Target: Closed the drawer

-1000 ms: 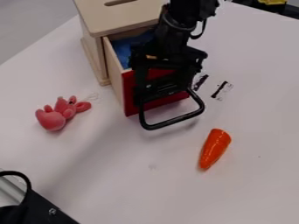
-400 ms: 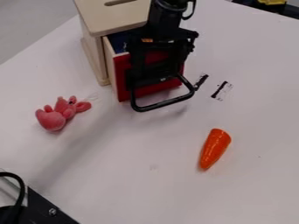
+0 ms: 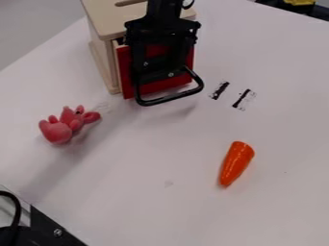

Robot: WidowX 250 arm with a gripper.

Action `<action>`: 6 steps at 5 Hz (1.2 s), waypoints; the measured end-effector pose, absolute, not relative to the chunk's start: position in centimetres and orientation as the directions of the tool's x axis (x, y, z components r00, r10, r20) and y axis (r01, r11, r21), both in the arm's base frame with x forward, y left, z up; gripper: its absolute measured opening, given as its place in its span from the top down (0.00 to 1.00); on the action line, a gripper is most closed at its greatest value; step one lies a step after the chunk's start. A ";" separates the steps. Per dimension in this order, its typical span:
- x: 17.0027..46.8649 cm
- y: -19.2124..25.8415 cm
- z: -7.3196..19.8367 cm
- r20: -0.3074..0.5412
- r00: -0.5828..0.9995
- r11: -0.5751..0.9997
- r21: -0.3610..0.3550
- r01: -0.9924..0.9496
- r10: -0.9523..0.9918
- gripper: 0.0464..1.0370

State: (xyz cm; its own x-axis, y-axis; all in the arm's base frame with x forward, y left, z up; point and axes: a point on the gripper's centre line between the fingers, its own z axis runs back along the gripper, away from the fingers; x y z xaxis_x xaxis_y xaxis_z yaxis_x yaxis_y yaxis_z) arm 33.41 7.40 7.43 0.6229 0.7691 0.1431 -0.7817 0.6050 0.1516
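Observation:
The black gripper [image 3: 157, 72] hangs at the upper middle, directly in front of the drawer's red front [image 3: 151, 87] and covering much of it. A black loop handle sticks out from the drawer front below the gripper. The drawer sits almost flush in the wooden box [image 3: 103, 24], with a thin strip of its pale side wall showing at the left. Whether the gripper touches the front or the handle cannot be made out.
A pink plush toy [image 3: 67, 124] lies left of the drawer on the white table [image 3: 160, 202]. An orange carrot [image 3: 236, 164] lies at right. Black marks are on the table right of the box. Dark equipment [image 3: 48, 230] occupies the lower left corner.
The gripper has moved up and left in the view, toward the box. The drawer has slid inward with it, and its blue interior is now out of sight. Toy and carrot have stayed put.

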 end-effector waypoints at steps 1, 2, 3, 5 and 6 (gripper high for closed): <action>34.2 8.3 7.5 0.155 0.616 0.597 0.155 -0.787 0.773 0.04; 34.5 9.4 7.7 0.166 0.608 0.590 0.150 -0.793 0.776 0.04; 34.8 10.0 8.1 0.175 0.597 0.581 0.136 -0.802 0.783 0.04; 34.9 10.0 8.0 0.169 0.591 0.577 0.129 -0.807 0.789 0.04; 34.9 9.8 8.5 0.165 0.597 0.587 0.108 -0.802 0.785 0.04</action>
